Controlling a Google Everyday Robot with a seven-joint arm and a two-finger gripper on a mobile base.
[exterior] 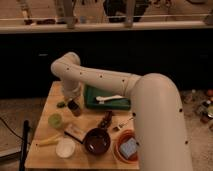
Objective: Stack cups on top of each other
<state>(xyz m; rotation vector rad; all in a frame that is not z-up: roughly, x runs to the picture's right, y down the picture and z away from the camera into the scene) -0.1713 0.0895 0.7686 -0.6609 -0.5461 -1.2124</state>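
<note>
Closest to the camera is the robot's white arm (160, 125). It fills the right foreground and reaches left across the wooden surface (42, 157).

In the single camera view, two cups can be counted. One lime green cup (55, 120) stands upright near the left edge of the surface. One dark brown cup (76, 111) sits right at the tip of the claw (74, 106), just beside the green cup and a little farther back.

There are two bowls. One large dark brown bowl (97, 141) is at the front centre, and one orange bowl (119, 150) to its right holds a blue block (129, 147). One shallow white dish (65, 148) lies left of the brown bowl. One green tray (92, 102) at the back carries a white utensil (109, 99). One yellow object (49, 141) lies near the front left.

The claw points down over the left half of the surface, in front of the tray's left end. It meets the brown cup, but I cannot tell whether it is clenched on the cup or released.
</note>
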